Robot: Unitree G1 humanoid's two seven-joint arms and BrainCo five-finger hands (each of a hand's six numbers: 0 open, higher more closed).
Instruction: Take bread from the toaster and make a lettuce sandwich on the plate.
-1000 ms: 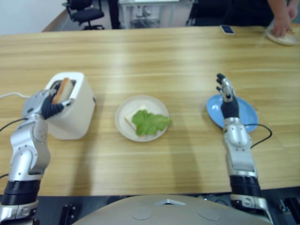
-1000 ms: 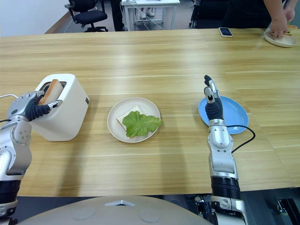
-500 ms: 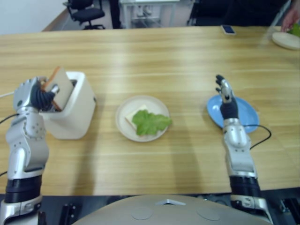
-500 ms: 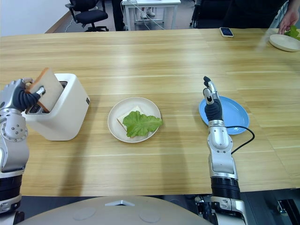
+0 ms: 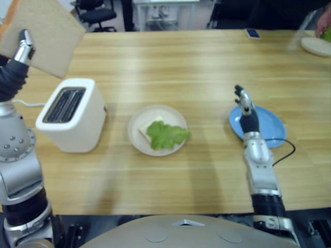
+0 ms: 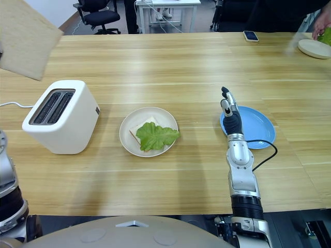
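Wooden table [image 6: 155,62] carries toaster [image 6: 61,116], cream plate [image 6: 166,119], blue plate [image 6: 258,126], phone [image 6: 251,35].

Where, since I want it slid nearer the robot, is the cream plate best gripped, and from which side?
Pinch the cream plate at its bare near rim, coming from the robot's side with the open right hand; the left hand holds the toast. The lettuce reaches the right rim and the bread beneath lies toward the far left, so that shallow lip looks clearest.
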